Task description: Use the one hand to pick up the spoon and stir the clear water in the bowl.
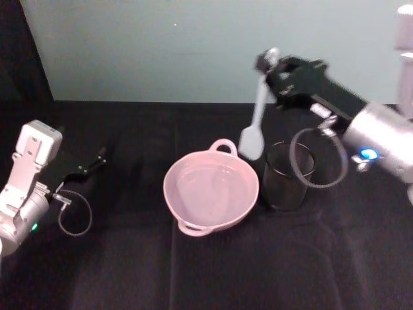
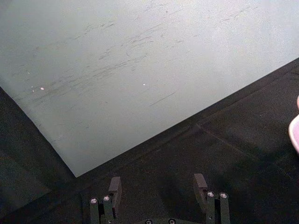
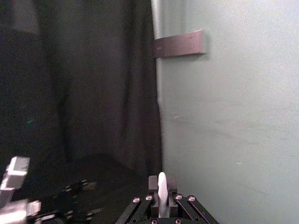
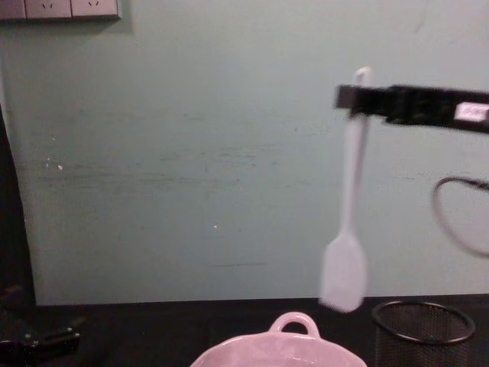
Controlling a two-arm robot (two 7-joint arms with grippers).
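while the spoon [image 1: 258, 106] is clamped near the end of its handle by the right gripper [image 1: 268, 64], it is held upright in the air.
its flat head is hung low, above and between the far loop handle of the pink bowl [image 1: 168, 190] and the black mesh cup [image 1: 284, 187], clear of the water. the bowl is set mid-way on the black table [image 1: 129, 271], the cup just beside it on the right. the left gripper [image 1: 97, 158] is parked low at the left, well apart from the bowl, fingers spread with nothing between them.
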